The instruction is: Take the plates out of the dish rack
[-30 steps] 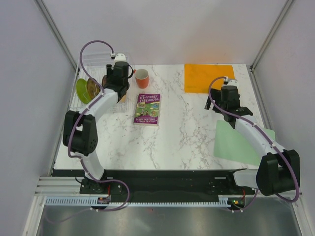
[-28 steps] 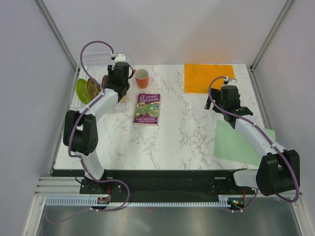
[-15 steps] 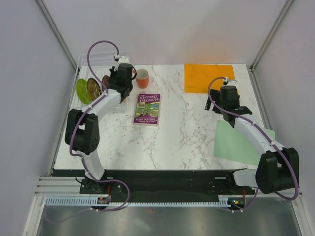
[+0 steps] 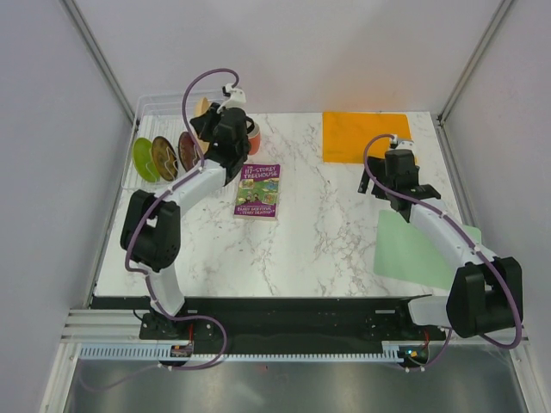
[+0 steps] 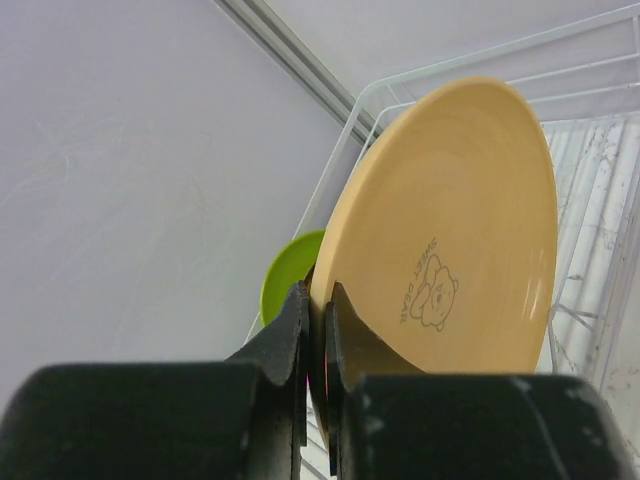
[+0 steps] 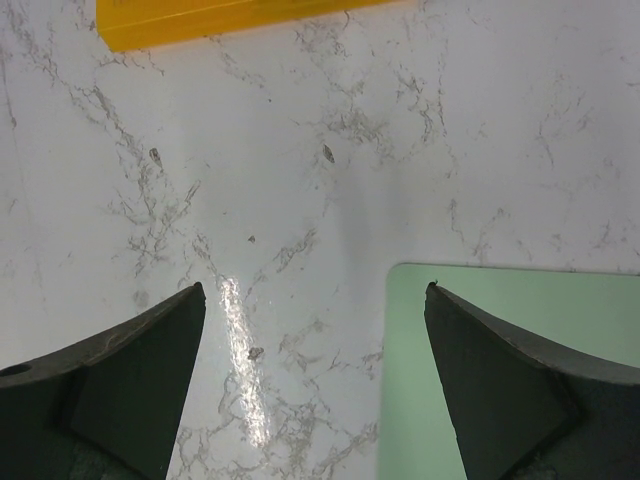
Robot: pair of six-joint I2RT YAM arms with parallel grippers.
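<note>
My left gripper [image 4: 214,123] is shut on the rim of the large pale-yellow plate [image 4: 202,107] and holds it on edge above the right end of the clear dish rack [image 4: 140,114]. In the left wrist view both fingers [image 5: 318,300] pinch that plate [image 5: 460,230], with the lime-green plate [image 5: 285,278] behind it. The lime-green plate [image 4: 144,159], the brown-and-yellow plate [image 4: 164,157] and the dark red plate [image 4: 187,149] stand upright in the rack. My right gripper [image 4: 399,191] is open and empty [image 6: 312,300] over bare marble.
The orange-red mug [image 4: 253,138] stands just right of my left wrist, partly hidden. A purple book [image 4: 258,190] lies near it. An orange mat [image 4: 366,136] lies at the back right, a green mat [image 4: 422,249] at the right. Rack wires [image 5: 600,200] show behind the plate.
My left gripper has risen with the pale-yellow plate, starting to lift it from the rack. The right arm has barely moved.
</note>
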